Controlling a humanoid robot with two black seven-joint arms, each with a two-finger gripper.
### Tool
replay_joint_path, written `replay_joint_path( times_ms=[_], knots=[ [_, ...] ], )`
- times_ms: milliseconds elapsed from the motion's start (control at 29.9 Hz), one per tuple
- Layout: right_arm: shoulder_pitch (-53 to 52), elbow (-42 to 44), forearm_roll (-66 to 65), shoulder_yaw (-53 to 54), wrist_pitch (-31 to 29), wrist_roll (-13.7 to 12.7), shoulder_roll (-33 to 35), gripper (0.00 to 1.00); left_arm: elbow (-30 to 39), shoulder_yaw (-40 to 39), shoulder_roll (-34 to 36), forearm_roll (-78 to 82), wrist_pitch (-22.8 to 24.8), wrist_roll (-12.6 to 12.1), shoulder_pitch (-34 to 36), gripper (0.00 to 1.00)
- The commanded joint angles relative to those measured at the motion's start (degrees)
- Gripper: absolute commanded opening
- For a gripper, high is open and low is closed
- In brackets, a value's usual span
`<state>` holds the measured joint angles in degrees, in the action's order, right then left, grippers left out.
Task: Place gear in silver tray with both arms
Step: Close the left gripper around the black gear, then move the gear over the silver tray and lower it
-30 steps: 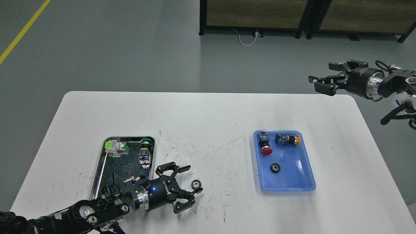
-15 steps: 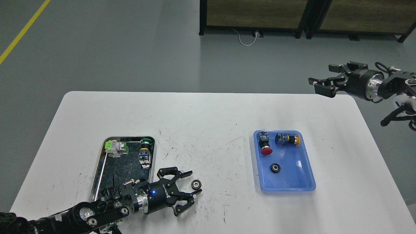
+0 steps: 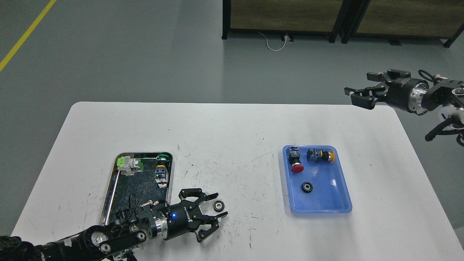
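Note:
A small black gear [image 3: 219,206] lies on the white table just right of the silver tray [image 3: 113,184]. My left gripper [image 3: 214,209] is open and low over the table, its fingers [image 3: 207,198] spread around the gear without closing on it. A second black gear [image 3: 307,187] lies in the blue tray [image 3: 339,197]. My right gripper [image 3: 357,95] is open and empty, raised beyond the table's far right corner.
The silver tray holds a green and white switch [image 3: 129,165] and a green button [image 3: 164,157] with a blue and yellow body [image 3: 161,174]. The blue tray holds a red button [image 3: 296,164] and a yellow-tipped switch [image 3: 320,155].
My left gripper has sunk lower around the gear and its fingers have drawn in somewhat. The gear has stayed in place. The right gripper has drifted slightly.

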<state>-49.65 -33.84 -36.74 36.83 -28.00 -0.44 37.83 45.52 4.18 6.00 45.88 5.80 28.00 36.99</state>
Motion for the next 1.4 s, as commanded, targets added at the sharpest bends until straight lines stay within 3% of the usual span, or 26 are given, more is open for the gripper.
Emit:
replay_joint_path(
  times_ms=[0,802,1136,1370],
  knots=[
    [0.0,0.0,0.0,0.0,0.0,0.0,0.0,0.89,-0.1,0.1,0.0,0.0,0.0,0.0,0.0,0.57],
    [0.7,0.1,0.0,0.1,0.0,0.1,0.1,0.89,-0.3,0.7,-0.1,0.0,0.0,-0.9,0.4,0.34],
    [0.7,0.1,0.0,0.1,0.0,0.1,0.1,0.89,2.3,-2.4,0.9,-1.8,0.3,-1.3,3.2,0.32],
    [0.7,0.1,-0.1,0.2,0.0,0.1,0.1,0.89,4.9,-4.9,6.6,-5.8,0.8,-1.3,5.8,0.33]
  ],
)
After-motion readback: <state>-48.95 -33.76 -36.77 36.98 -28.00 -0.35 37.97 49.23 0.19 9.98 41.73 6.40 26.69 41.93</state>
